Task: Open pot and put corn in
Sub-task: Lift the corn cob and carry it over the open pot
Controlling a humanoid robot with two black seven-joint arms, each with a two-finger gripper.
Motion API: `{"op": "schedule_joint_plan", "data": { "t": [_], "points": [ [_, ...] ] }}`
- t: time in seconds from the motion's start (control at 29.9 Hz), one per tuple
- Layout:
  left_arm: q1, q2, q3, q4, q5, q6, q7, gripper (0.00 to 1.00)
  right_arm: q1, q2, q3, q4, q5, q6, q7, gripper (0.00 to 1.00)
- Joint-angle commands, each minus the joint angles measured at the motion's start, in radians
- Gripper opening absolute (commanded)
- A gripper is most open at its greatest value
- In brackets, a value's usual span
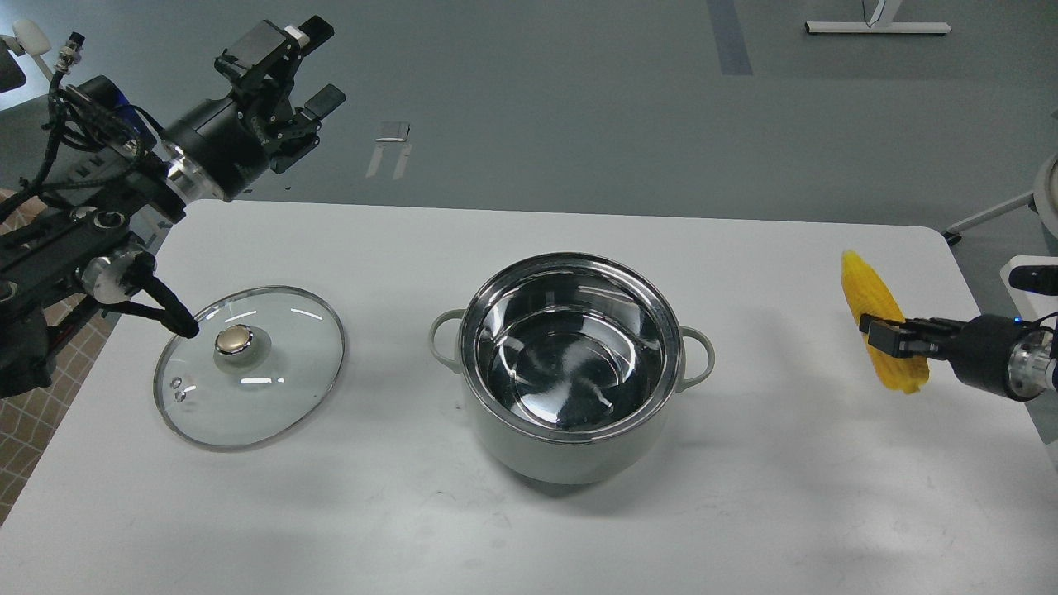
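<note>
Pot (570,372): open at table (413,512) centre, inside bare; glass lid (248,368) flat on table to its left, so opening is done. Corn (881,330): pinched in right gripper (878,339) off to the pot's right, apparently lifted; carrying over and dropping in remain. Left gripper (293,74): raised beyond the far edge, fingers apart, holding nothing.

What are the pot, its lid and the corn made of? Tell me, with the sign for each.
Pot: polished steel inside, mirror reflections; matte grey-green coating outside.
Lid: clear glass, the table shows through; metal rim, brassy knob.
Corn: uniform, matte yellow, possibly plastic; cannot confirm.
</note>
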Motion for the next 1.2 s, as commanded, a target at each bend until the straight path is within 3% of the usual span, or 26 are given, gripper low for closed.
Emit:
{"op": "schedule_joint_plan", "data": {
  "t": [0.0, 0.13, 0.27, 0.47, 0.7, 1.17],
  "points": [
    [0.000, 0.003, 0.001, -0.003, 0.000, -0.002, 0.000, 0.96, 0.147, -0.008, -0.001, 0.015, 0.010, 0.042, 0.002, 0.00],
    [0.000, 0.005, 0.001, -0.004, 0.000, -0.002, 0.000, 0.96, 0.279, 0.010, -0.019, 0.012, 0.053, 0.077, 0.002, 0.00],
    [0.000, 0.005, 0.001, -0.004, 0.000, 0.000, 0.000, 0.96, 0.489, 0.108, -0.161, 0.009, 0.087, 0.105, 0.002, 0.00],
    [0.002, 0.003, 0.003, -0.004, 0.000, 0.003, 0.000, 0.96, 0.644, 0.209, -0.310, 0.022, 0.095, 0.115, 0.002, 0.00],
    [0.002, 0.005, 0.008, -0.004, 0.002, 0.001, 0.000, 0.96, 0.747, 0.257, -0.445, 0.162, 0.144, 0.132, 0.005, 0.00],
    [0.005, 0.002, 0.009, -0.004, 0.002, 0.000, 0.000, 0.96, 0.745, 0.361, -0.670, 0.196, 0.141, 0.132, 0.005, 0.00]
  ]
}}
